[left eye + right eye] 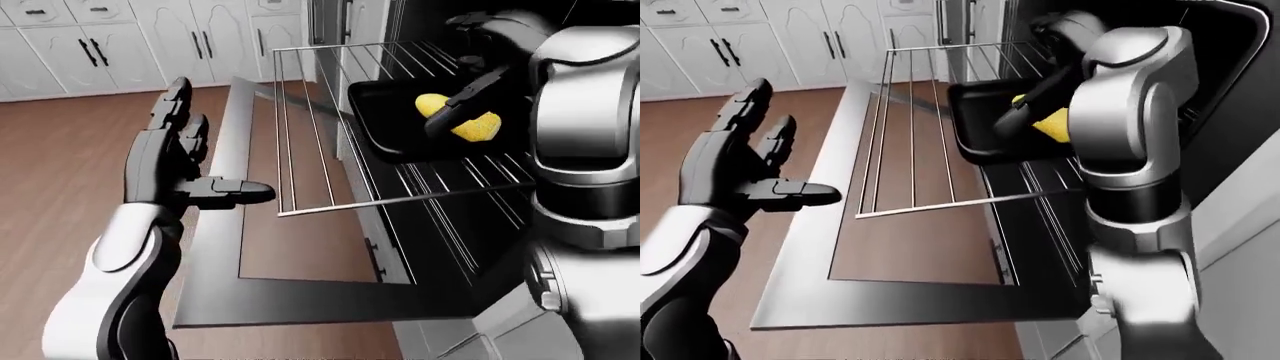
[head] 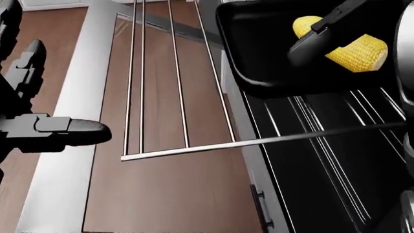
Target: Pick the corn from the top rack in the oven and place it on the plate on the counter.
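Yellow corn (image 2: 349,48) lies in a black tray (image 1: 385,124) on the pulled-out top rack (image 1: 320,150) of the oven, at about one o'clock in the head view. Your right hand (image 1: 470,94) reaches over the tray, one dark finger (image 2: 317,41) lying across the cob; whether the others have closed around it cannot be told from these views. Your left hand (image 1: 185,165) hangs at nine o'clock in the left-eye view, fingers spread and thumb pointing toward the rack's near bar, just short of it and holding nothing. Below the rack, the oven door (image 1: 800,262) lies folded down over a brown wooden floor (image 1: 60,165). White cabinets (image 1: 120,45) line the wall at eleven o'clock. No plate shows in any view.
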Robot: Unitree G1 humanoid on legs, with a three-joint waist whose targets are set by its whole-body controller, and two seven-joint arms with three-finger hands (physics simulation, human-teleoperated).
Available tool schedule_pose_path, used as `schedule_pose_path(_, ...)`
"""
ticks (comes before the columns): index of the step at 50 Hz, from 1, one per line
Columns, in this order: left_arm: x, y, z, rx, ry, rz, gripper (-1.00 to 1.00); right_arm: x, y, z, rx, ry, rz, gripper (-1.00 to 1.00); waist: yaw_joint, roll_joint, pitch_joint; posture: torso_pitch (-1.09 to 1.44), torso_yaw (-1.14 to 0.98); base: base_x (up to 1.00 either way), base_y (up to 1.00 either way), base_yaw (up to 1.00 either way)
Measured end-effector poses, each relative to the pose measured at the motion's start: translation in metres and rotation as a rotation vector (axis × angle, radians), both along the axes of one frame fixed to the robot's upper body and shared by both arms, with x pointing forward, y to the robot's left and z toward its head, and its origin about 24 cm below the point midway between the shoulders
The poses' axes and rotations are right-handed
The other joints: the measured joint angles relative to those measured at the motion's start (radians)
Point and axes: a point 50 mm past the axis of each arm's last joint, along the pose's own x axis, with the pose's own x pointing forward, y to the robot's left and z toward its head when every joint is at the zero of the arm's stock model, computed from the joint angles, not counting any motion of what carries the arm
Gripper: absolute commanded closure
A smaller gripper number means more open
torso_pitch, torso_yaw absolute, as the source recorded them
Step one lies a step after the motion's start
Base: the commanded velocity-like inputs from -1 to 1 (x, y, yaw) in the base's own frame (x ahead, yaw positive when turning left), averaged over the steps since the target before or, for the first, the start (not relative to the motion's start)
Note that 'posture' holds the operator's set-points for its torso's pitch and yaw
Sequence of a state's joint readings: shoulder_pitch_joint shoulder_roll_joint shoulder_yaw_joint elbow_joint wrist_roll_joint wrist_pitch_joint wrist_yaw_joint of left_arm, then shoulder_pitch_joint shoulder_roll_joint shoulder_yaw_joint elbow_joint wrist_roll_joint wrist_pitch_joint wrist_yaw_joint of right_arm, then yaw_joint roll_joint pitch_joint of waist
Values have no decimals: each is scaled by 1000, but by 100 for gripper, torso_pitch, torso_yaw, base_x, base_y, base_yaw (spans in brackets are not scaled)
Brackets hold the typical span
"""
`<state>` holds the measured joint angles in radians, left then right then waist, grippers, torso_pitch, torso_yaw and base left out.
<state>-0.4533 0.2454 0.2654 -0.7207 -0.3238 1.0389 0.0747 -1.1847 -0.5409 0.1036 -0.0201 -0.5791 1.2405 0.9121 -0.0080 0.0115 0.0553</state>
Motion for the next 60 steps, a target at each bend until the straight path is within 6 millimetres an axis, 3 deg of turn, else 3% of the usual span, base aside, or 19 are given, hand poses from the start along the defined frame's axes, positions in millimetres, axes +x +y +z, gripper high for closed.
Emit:
schedule_pose_path(6,-2,1,4,-4,-6,-7,-100,21,-8,5,-44,28,-60,-100,-1,13,-2,0,0,0,0,0)
schedule_pose_path(15,-1,-1,5,-6,-2,-14,-100,49,-16,-18,-120,83,-133,-100,1,21,-3,0,0,0,0,0)
schedule_pose_path(19,2,-2,0,0,13,-20,-100,59,-21,-14,-144,93,-156,-100,-1,25,-2,0,0,0,0,0)
schedule_pose_path(25,4,5,-5,1,24,-2,-100,72,-25,-17,-189,85,-189,-84,-4,21,-10,0,0,0,0,0)
schedule_pose_path(33,7,10,-1,4,11,-1,-100,87,-12,-46,-213,84,-188,-58,0,18,-14,0,0,0,0,0)
schedule_pose_path(40,6,11,2,4,-1,5,-100,90,-14,-53,-219,52,-213,-30,2,12,-22,0,0,0,0,0)
schedule_pose_path(50,0,11,11,4,-21,13,-100,75,-23,-38,-372,99,-183,-20,13,2,-14,0,0,0,0,0)
schedule_pose_path(60,-1,6,18,4,-28,-6,-100,69,-23,-32,-472,82,-187,39,12,4,-23,0,0,0,0,0)
